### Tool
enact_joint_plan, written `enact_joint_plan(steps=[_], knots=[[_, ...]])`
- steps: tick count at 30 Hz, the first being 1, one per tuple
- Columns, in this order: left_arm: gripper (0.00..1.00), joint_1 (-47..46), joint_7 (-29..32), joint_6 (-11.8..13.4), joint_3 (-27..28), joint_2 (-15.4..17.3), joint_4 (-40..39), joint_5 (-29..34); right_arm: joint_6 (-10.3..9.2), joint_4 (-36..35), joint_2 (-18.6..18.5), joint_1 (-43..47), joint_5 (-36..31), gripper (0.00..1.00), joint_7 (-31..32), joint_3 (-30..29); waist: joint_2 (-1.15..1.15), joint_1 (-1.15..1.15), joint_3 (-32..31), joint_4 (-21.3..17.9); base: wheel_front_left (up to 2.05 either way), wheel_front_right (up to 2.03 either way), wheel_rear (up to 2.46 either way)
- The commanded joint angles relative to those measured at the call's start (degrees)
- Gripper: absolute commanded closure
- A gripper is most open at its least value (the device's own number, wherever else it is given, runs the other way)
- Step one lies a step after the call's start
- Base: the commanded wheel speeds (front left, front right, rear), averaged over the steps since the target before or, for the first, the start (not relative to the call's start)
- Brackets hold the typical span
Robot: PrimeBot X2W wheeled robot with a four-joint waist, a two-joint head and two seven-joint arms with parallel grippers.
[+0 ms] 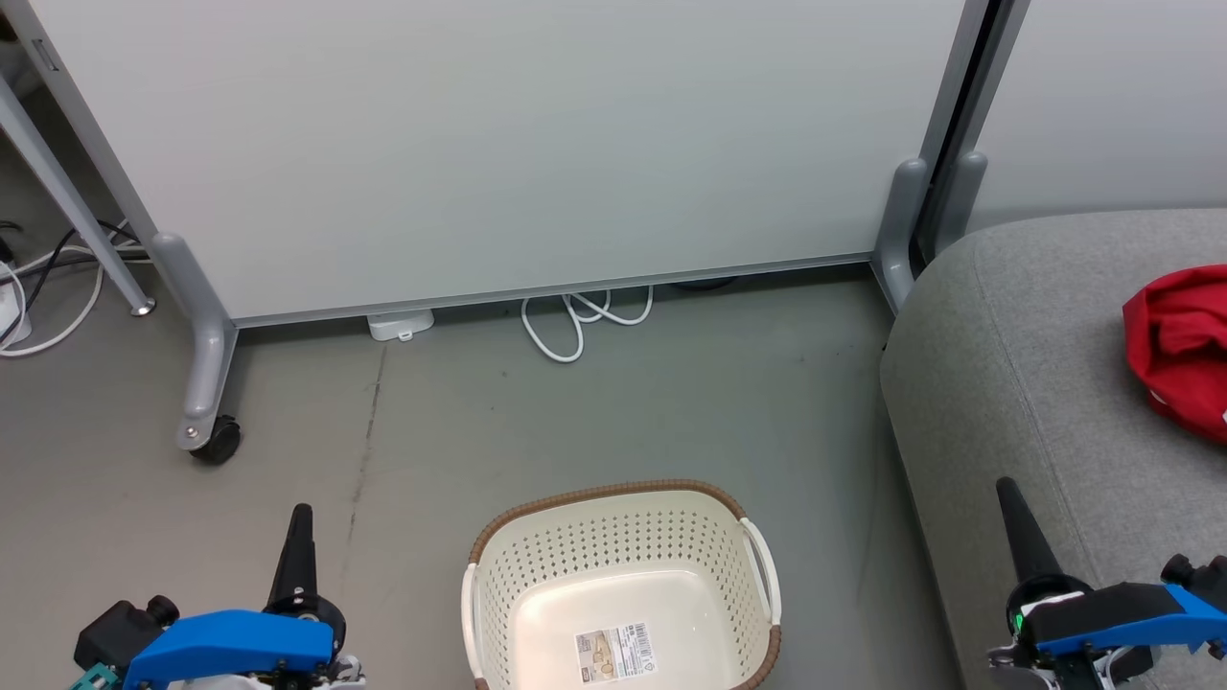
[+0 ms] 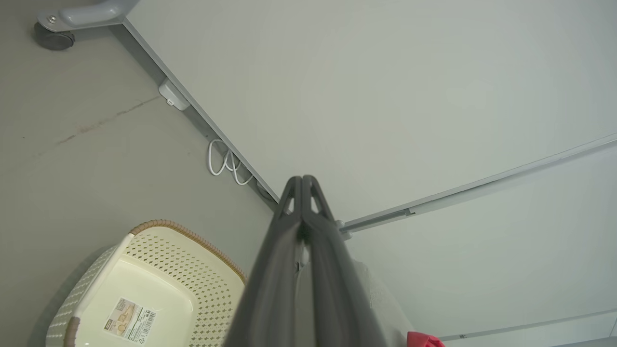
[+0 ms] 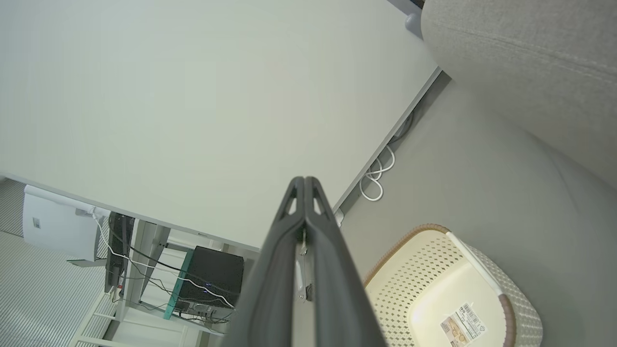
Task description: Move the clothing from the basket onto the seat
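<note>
Sitting on the grey floor (image 1: 431, 422), the basket (image 1: 613, 551) shows its perforated cream walls, brown woven-look rim and white handles, and a label sticker (image 1: 614, 652) lies flat on its bottom. The clothing (image 1: 1177, 345) is out of the basket: a bright red bundle rests on the seat (image 1: 1026, 383), well to the right of the basket and farther from the robot. The picture's edge cuts it off, so I cannot tell whether it is one garment or two. The seat's rounded corner stands near the basket's right handle, with a strip of floor between them

The left gripper (image 1: 301, 517) hangs to the left of the basket, apart from it, its two dark fingers pressed together into a single point and gripping nothing; the left wrist view shows the tips meeting. The right gripper (image 3: 304, 182) sits to the right of the basket, against the seat's grey side in the head view, likewise closed on nothing and pointing away from the robot

Beyond the basket a pale partition panel (image 1: 498, 144) stands on grey legs, one caster (image 1: 216, 441) off to the basket's far left, and a looped white cable (image 1: 575, 326) lies under the panel's lower edge
</note>
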Motion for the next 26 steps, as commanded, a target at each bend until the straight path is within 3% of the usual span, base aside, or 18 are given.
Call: enact_joint_plan(steps=[1,26], knots=[[1.00,-1.66,0.36,-0.09,0.55,0.13,-0.87,-1.26,0.02,-0.76,-0.42,-1.41,1.42,1.00,0.31,-0.11,0.00,-0.01,0.00,-0.04,0.00,0.00,0.00],[1.00,-2.62,3.92,-0.13,2.91,-0.22,-2.67,-13.58,0.02,-1.11,-0.50,-2.22,14.65,1.00,2.22,-0.38,0.00,-0.01,0.01,-0.80,0.00,0.00,0.00]])
